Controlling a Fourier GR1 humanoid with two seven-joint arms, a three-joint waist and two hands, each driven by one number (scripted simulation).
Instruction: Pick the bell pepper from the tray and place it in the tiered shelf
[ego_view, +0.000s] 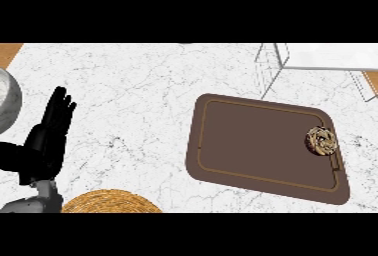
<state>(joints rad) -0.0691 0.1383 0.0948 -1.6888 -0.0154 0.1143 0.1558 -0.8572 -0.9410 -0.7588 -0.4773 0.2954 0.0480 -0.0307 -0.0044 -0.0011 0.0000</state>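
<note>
A brown tray (251, 150) lies on the marble counter right of centre. The only thing on it is the bell pepper (322, 141), a small round item mottled in gold and dark brown, sitting by the tray's right rim. The white wire tiered shelf (325, 60) stands at the top right, beyond the tray. My left hand (50, 135) rests open at the far left with its fingers pointing up, well away from the tray. No right hand appears in the view.
A grey-white round vessel (6, 100) is cut off by the left edge. Part of a woven straw mat (111, 202) shows at the bottom left. Bare marble (133, 100) lies between my left hand and the tray.
</note>
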